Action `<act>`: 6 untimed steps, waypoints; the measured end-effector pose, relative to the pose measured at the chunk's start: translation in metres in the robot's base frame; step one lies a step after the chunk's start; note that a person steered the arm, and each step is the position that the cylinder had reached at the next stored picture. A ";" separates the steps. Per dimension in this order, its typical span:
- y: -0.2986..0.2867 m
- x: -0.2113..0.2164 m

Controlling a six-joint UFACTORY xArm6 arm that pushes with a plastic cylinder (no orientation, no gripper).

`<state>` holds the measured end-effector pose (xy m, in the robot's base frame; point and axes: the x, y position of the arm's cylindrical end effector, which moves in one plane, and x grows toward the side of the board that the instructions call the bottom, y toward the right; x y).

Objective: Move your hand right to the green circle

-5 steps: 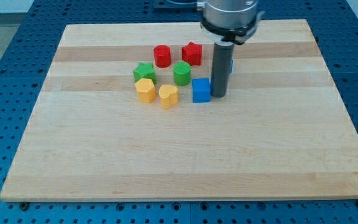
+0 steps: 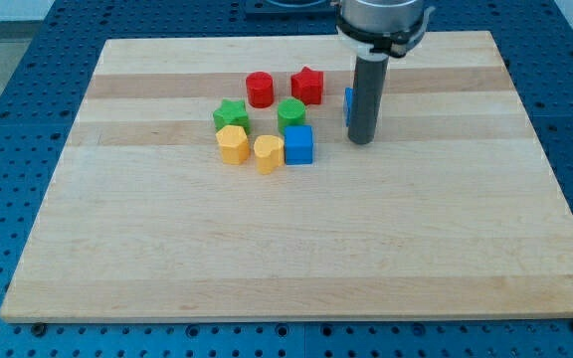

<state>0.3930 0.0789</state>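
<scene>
The green circle sits in a cluster of blocks on the wooden board, above the blue cube and touching it. My tip rests on the board to the right of the cluster, clear of the green circle and the blue cube. A second blue block shows as a sliver behind the rod's left side; its shape is hidden.
A red circle and a red star sit at the cluster's top. A green star, a yellow hexagon and a yellow heart sit on its left and bottom.
The blue cube has shifted left and now sits against the yellow heart and under the green circle. My tip has moved right and slightly up, away from the cube.
</scene>
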 end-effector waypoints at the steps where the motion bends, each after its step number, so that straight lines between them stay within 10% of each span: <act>1: 0.000 -0.012; 6: -0.042 -0.014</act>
